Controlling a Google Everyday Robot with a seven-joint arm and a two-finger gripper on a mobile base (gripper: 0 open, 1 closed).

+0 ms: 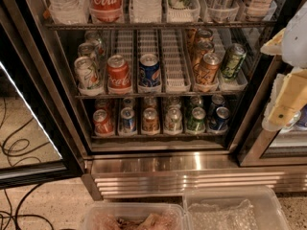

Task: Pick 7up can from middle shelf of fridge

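The fridge stands open in front of me. Its middle shelf has white slotted can lanes. The 7up can, pale silver-white with green print and red spots, stands at the front of the far-left lane, with similar cans lined up behind it. To its right stand a red can, a blue can, an empty lane, orange cans and a dark green can. My gripper, cream and white, hangs at the right edge of the view, outside the fridge and far to the right of the 7up can.
The top shelf holds white baskets with bottles, among them a Coca-Cola bottle. The bottom shelf holds several cans. The open glass door stands at the left, with cables on the floor. Two clear plastic bins sit in front.
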